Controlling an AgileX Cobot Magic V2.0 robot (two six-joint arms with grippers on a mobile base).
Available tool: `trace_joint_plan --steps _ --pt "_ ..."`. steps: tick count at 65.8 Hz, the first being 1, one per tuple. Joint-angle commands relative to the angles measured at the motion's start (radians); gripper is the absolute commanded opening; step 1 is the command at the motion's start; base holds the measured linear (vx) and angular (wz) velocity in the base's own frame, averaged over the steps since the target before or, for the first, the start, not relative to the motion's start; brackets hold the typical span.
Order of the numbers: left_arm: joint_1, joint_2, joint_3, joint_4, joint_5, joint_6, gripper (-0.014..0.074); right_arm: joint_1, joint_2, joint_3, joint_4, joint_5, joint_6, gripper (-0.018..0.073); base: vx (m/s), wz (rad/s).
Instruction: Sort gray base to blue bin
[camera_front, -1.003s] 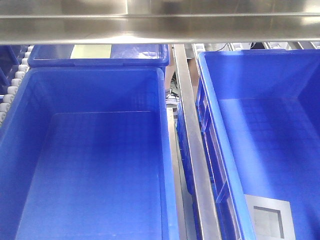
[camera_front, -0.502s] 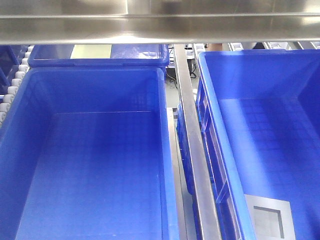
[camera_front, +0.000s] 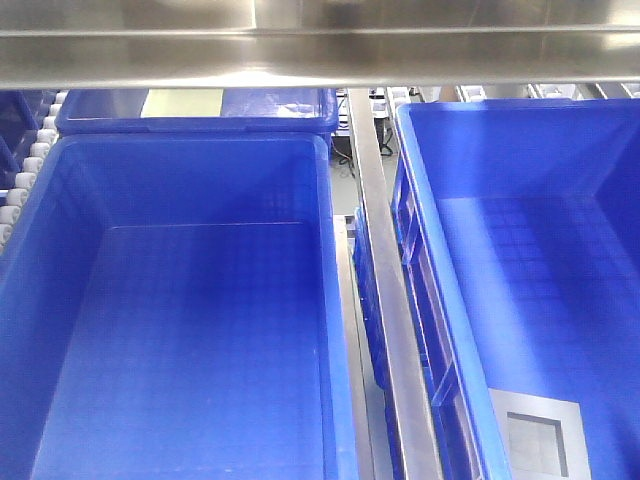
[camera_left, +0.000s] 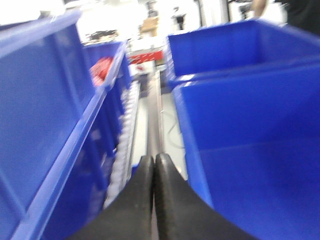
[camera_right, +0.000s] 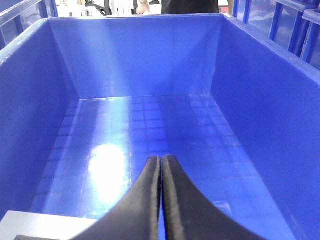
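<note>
nothing in the bins has shifted over the last second: the gray base (camera_front: 540, 440) sits in the blue bin (camera_front: 430, 250). my right claw (camera_right: 161, 165) and left claw (camera_left: 154, 165) are pinched empty; the sort looks done.

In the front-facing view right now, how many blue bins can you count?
3: a large blue bin on the left, one on the right holding the gray base, one behind the left. Others may be hidden.

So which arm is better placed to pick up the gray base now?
The right. Its hand is shut over the blue bin holding the gray base, just beside it. The left hand, also shut, is over the gap between bins, with no base in view.
</note>
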Motion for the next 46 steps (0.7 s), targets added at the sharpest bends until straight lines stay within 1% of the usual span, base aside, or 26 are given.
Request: trace_joint_plan --steps 1,9,19,34,46 --pt "0.014 -0.008 0.043 -0.002 -0.141 -0.002 -0.0006 -0.002 0.003 0.005 -0.005 -0.039 -0.009 -0.0005 0.0 0.0" --pt "0.014 -0.008 0.127 -0.002 -0.187 -0.002 -0.0006 -0.002 0.003 0.005 -0.005 -0.039 -0.009 -0.0005 0.0 0.0" --pt "0.014 -0.009 0.193 -0.002 -0.249 -0.002 -0.0006 -0.002 0.003 0.005 -0.005 -0.039 -0.009 -0.0005 0.0 0.0" --pt "0.014 -0.009 0.2 -0.002 -0.31 -0.002 -0.0006 -0.002 0.003 0.005 -0.005 -0.039 -0.009 -0.0005 0.0 0.0" --pt "0.014 -0.009 0.201 -0.002 -0.302 -0.002 -0.0006 -0.002 0.003 0.005 -0.005 -0.039 -0.009 -0.0005 0.0 0.0"
